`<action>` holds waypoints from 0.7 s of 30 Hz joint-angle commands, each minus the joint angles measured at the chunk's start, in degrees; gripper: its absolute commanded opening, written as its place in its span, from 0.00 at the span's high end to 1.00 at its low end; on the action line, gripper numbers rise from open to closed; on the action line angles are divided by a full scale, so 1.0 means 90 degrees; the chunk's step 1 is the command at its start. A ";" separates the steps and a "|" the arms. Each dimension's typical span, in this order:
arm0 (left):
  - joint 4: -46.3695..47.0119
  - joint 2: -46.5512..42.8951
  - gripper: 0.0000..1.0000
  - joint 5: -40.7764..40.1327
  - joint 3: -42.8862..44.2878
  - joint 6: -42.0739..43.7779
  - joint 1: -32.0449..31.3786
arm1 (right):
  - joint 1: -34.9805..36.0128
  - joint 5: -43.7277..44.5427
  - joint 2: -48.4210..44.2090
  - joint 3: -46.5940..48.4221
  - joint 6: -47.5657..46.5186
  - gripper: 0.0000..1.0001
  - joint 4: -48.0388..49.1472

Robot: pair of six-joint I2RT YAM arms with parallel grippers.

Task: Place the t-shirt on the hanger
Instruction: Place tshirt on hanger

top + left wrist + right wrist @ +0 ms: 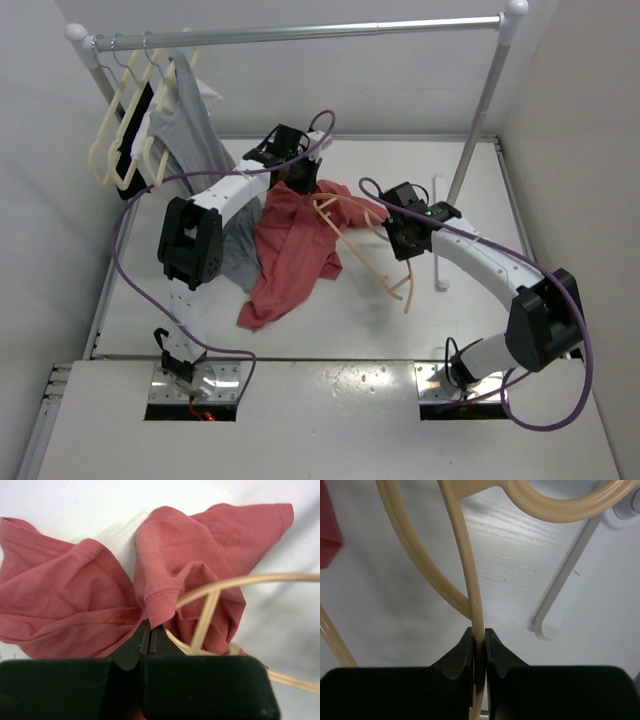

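The salmon-red t-shirt (290, 250) lies crumpled in the middle of the white table (400, 335), between the two arms, its left edge against a grey garment (236, 260). The left gripper (150, 632) is pinched tight on a ribbed edge at the t-shirt's far side. The right gripper (479, 639) is clamped narrow on a thin bar of the beige hanger (468, 562), which lies just right of the t-shirt, one arm reaching onto the cloth.

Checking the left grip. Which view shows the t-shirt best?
Left wrist: the left gripper pinches the t-shirt at its ribbed edge, close up. Top view: whole shirt, crumpled. Right wrist: only a red edge.
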 commanded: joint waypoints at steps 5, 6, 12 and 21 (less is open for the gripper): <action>-0.0972 -0.0487 1.00 0.0357 0.0230 0.0199 -0.0093 | 0.0042 0.1441 0.1064 0.1828 0.1102 1.00 -0.0910; -0.1051 -0.0545 1.00 0.0357 0.0230 0.0199 -0.0171 | 0.0042 0.1638 0.1249 0.2111 0.1163 1.00 -0.1125; -0.1257 -0.0750 1.00 0.1439 0.0307 0.0131 -0.0678 | 0.0227 0.2225 0.1631 0.2922 0.1300 1.00 -0.1049; -0.1257 -0.0809 1.00 0.2495 0.0523 -0.0348 -0.1021 | 0.0696 0.2149 0.1993 0.2828 0.1465 1.00 -0.0289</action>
